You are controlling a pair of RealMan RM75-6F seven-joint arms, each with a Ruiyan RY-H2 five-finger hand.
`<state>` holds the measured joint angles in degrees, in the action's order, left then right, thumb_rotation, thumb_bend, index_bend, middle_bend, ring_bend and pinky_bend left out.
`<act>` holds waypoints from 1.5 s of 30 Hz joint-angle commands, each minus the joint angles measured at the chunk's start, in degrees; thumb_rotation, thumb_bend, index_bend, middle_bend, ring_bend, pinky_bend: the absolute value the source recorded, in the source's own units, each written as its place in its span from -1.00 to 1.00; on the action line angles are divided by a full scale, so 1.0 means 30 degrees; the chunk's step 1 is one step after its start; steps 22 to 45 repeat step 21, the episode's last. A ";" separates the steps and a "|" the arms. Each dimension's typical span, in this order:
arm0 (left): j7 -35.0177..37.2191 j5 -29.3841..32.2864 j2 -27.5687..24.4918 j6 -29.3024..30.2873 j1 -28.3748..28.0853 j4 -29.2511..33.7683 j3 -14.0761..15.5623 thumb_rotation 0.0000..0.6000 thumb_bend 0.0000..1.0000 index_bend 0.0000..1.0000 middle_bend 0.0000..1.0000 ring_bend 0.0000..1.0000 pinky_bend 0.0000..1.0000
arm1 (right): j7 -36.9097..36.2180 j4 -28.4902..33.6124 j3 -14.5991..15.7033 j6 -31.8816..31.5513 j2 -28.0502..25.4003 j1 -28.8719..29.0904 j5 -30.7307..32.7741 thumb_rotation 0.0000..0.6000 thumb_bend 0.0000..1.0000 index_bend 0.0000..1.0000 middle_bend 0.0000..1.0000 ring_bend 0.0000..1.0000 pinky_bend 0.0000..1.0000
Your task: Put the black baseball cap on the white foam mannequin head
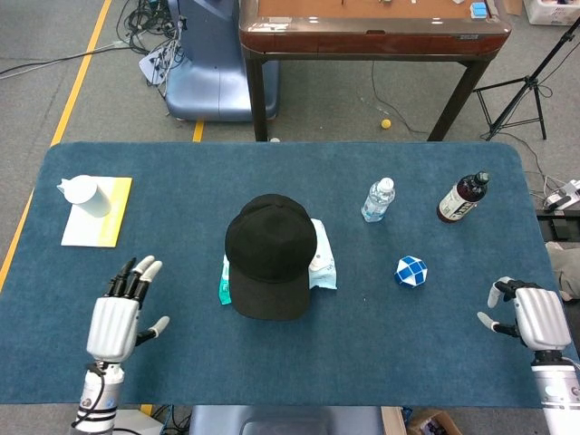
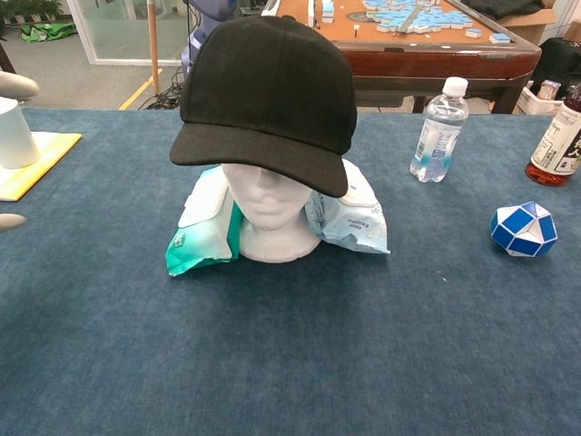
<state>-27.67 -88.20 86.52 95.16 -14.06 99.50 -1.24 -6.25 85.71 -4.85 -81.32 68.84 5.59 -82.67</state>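
Near the bench's [image 1: 272,362] left front edge, the left hand [image 1: 116,319] hovers with fingers spread wide, holding nothing, bare cloth between it and the centre. One white cup [image 1: 83,195] sits on one yellow pad [image 1: 111,227] at far left. One black baseball cap [image 2: 268,91] sits on the one white foam mannequin head [image 2: 268,218], well apart from both hands. Two bottles [image 1: 378,199] and one cube [image 1: 410,270] stand rightward. The right hand [image 1: 530,317], fingers loosely apart and empty, hangs at the right front corner.
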 commanded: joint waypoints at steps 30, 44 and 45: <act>0.3939 0.2086 -0.5142 -0.1052 0.1847 -0.1367 -0.0677 1.00 -0.87 -0.29 -0.73 -0.76 -0.55 | 0.0170 0.0951 -0.0125 -0.0170 -0.0540 -0.0169 0.0303 1.00 -0.76 0.32 0.08 0.06 -0.03; 0.3939 0.2086 -0.5142 -0.1052 0.1847 -0.1367 -0.0677 1.00 -0.87 -0.29 -0.73 -0.76 -0.55 | 0.0170 0.0951 -0.0125 -0.0170 -0.0540 -0.0169 0.0303 1.00 -0.76 0.32 0.08 0.06 -0.03; 0.3939 0.2086 -0.5142 -0.1052 0.1847 -0.1367 -0.0677 1.00 -0.87 -0.29 -0.73 -0.76 -0.55 | 0.0170 0.0951 -0.0125 -0.0170 -0.0540 -0.0169 0.0303 1.00 -0.76 0.32 0.08 0.06 -0.03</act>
